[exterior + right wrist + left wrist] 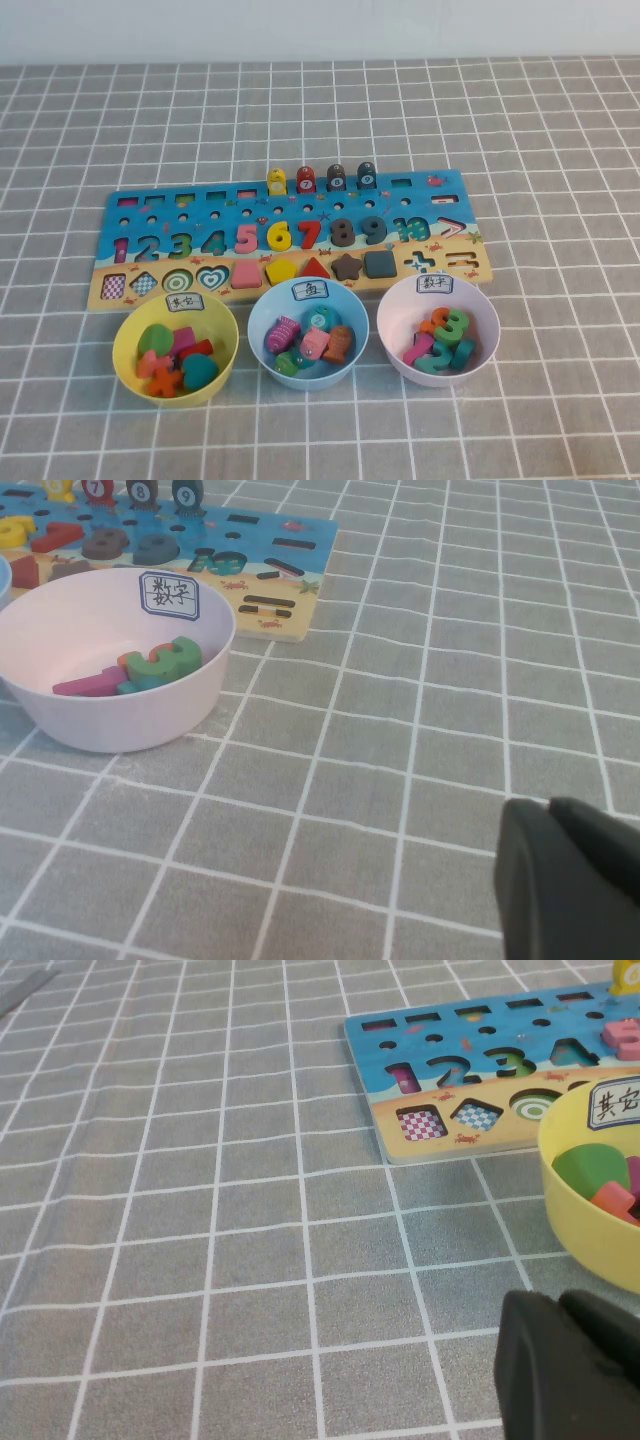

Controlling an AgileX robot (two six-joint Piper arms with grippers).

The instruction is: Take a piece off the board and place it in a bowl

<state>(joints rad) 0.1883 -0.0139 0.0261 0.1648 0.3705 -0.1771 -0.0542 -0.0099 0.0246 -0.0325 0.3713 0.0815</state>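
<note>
On the board (300, 235), piece (379, 263) seated, both tools edge-cropped, grip state unclear.

The board (290, 235) has a printed, matt face; the piece (379, 263) sits dull slate-blue in its bottom row. The yellow bowl (128, 340) is smooth plastic with a soft sheen and a white paper label. The tablecloth (560, 150) looks woven, matt grey cloth

We see a slate-blue piece (379, 263) on a blue-and-sandy board (150, 205), beside yellow (128, 362), light blue (262, 349) and pale pink (400, 367) bowls on a grey grid-lined cloth (540, 150).
</note>
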